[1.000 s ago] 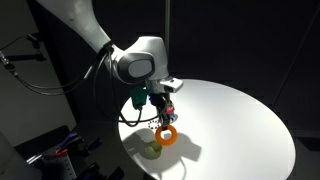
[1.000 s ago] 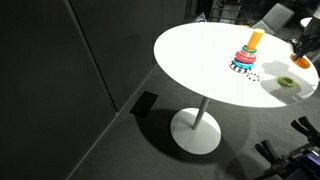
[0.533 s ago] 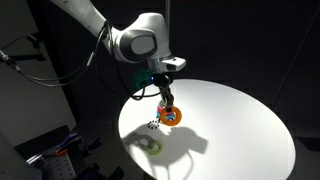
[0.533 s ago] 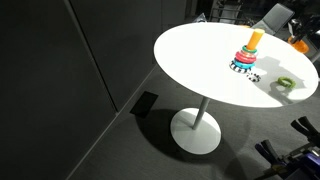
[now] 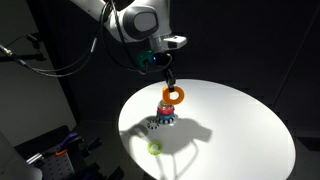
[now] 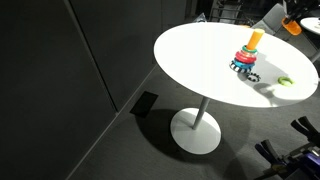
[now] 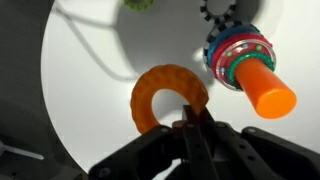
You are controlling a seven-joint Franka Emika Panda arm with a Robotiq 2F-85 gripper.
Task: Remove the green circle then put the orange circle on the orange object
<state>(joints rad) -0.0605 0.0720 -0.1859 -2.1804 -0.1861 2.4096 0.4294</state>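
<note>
Wrist view, nearest: gripper (image 7: 190,122) clamped on rim of orange circle (image 7: 150,95), held clear of white table (image 7: 90,120). Just beyond: stacking tower (image 7: 238,55), orange object (image 7: 266,90) sticking out at its top, apart from ring. Farthest: green circle (image 7: 138,4) flat on table. Exterior view: arm (image 5: 135,22) bent in from upper left, wrist pointing down above tower.

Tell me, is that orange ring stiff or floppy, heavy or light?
Probably stiff: the orange ring hangs fully round though pinched at one edge. Likely light, since that small pinch carries it. Being round, it might roll.
</note>
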